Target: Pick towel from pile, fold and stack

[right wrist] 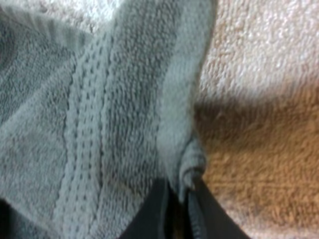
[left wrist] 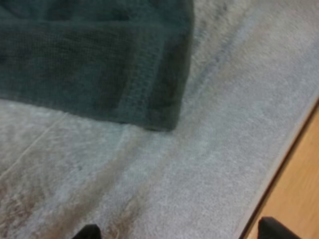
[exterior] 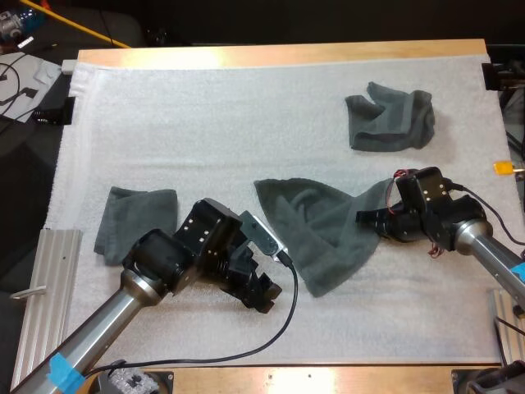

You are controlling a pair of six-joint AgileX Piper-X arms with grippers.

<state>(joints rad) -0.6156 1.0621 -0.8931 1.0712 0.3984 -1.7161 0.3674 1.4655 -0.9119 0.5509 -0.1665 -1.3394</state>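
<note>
Your right fingers [right wrist: 158, 214] are nearly closed, pinching a bunched bit of the spread towel [right wrist: 99, 114] hem between the tips. The stitched band runs straight away from the tips. The white mat [right wrist: 259, 99] lies bare just beside them.

In the high view the pinch is at that towel's corner. From the tips the cloth fans out flat over the mat toward your left arm.

Your left fingers [left wrist: 89, 232] are wide apart with nothing between them, clear of the cloth. There is bare mat under and between the tips. A corner of the spread towel lies just ahead of them, not touching. The wooden tabletop [left wrist: 304, 174] edge shows close beside one tip. In the high view the left fingers [exterior: 264, 297] sit just beside the towel's near edge.

Further out:
- The folded towel [exterior: 135, 222] lies flat on the mat behind your left fingers. It is on the far side of that wrist from the spread towel.
- The crumpled towel [exterior: 390, 121] is beyond your right fingers toward the far edge of the mat, well apart from the pinch.
</note>
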